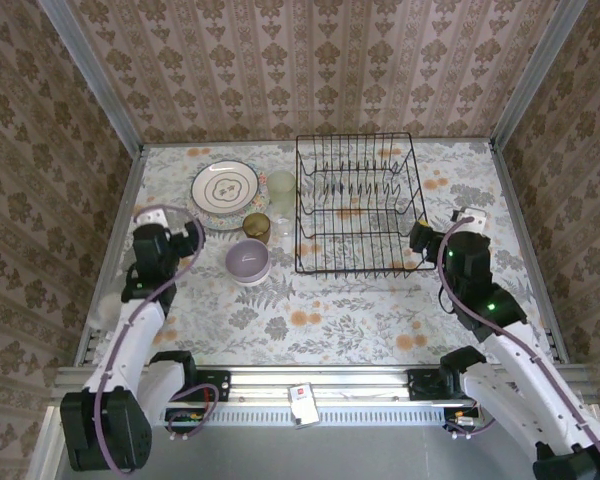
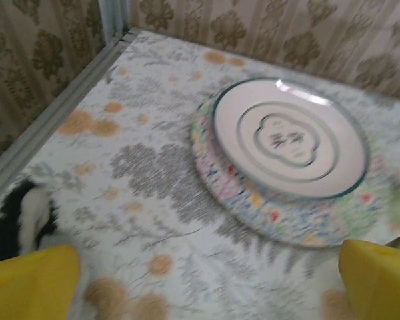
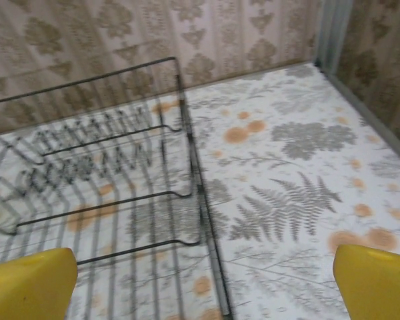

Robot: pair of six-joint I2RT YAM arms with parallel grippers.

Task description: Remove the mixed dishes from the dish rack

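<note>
The black wire dish rack (image 1: 358,205) stands at the back right of the table with no dishes showing in it. To its left, on the table, lie a white plate on a floral plate (image 1: 225,190), a pale glass (image 1: 280,224), a small brown cup (image 1: 257,227) and a lavender bowl (image 1: 248,261). My left gripper (image 1: 187,232) is open just left of the plates (image 2: 290,143), with only tablecloth between its yellow fingers (image 2: 30,283). Beside the rack's near right corner (image 3: 200,200) my right gripper (image 1: 423,240) is open and empty.
A floral cloth (image 1: 330,320) covers the table. Metal rails (image 1: 115,250) and patterned walls close it in at the left, right and back. In the left wrist view a black and white object (image 2: 20,220) sits at the table's left edge.
</note>
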